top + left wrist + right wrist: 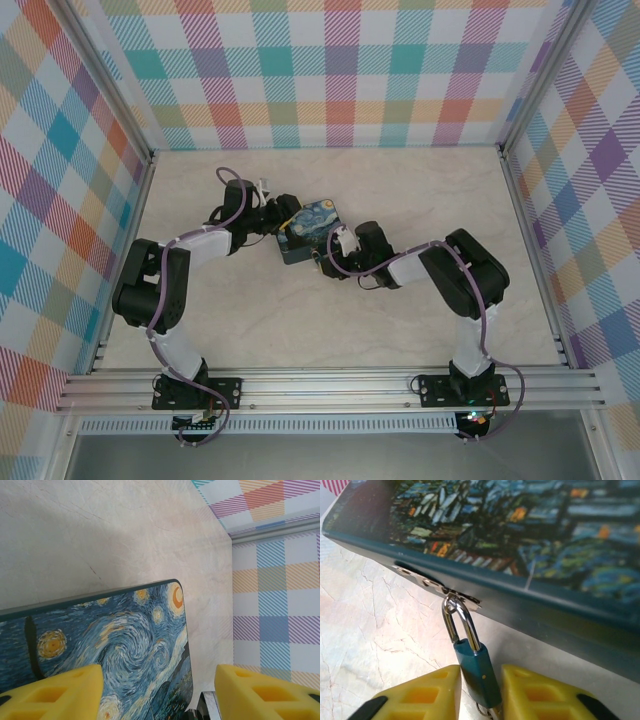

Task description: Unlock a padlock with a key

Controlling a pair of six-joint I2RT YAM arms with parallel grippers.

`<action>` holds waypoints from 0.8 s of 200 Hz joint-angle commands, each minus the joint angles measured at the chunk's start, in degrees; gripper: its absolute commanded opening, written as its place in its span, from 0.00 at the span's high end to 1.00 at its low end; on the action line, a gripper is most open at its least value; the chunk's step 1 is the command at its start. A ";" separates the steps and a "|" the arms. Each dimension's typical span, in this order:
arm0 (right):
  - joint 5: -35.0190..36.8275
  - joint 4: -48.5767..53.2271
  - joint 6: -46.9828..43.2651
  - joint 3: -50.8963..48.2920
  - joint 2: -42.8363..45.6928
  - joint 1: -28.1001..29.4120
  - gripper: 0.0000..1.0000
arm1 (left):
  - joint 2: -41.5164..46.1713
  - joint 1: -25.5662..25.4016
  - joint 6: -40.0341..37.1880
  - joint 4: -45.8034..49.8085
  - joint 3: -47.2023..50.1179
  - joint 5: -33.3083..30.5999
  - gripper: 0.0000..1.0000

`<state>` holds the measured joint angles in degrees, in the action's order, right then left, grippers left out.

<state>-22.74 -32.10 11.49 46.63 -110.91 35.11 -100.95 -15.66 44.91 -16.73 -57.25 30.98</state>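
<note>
Closing on the padlock [470,652] body with the right gripper [481,676]; holding the left gripper [159,675] wide open and empty over the box [150,615].

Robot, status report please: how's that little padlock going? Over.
Left hand open above the box. Right hand closing on the padlock body. Padlock hooked through the box hasp. Nothing blocking it.

The padlock [479,672], small with a teal-blue body and a thin silvery shackle [461,622], hangs tilted from the metal hasp [436,585] on the box's [520,540] dark side edge, its shackle closed.
</note>
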 commanded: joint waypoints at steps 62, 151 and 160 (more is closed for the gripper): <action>17.41 3.22 -2.35 -3.39 4.78 2.56 0.90 | 0.13 -0.92 -1.80 2.23 4.05 -1.64 0.39; 33.76 12.49 2.06 -2.86 7.73 3.12 0.90 | 4.54 -6.08 -1.49 3.59 8.96 -5.63 0.39; 33.90 12.61 2.05 -2.77 7.71 3.12 0.90 | 4.62 -6.55 -1.65 3.87 9.10 -5.92 0.39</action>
<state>4.43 -24.29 11.94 44.23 -104.01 38.65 -96.47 -20.91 43.99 -19.79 -50.96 27.94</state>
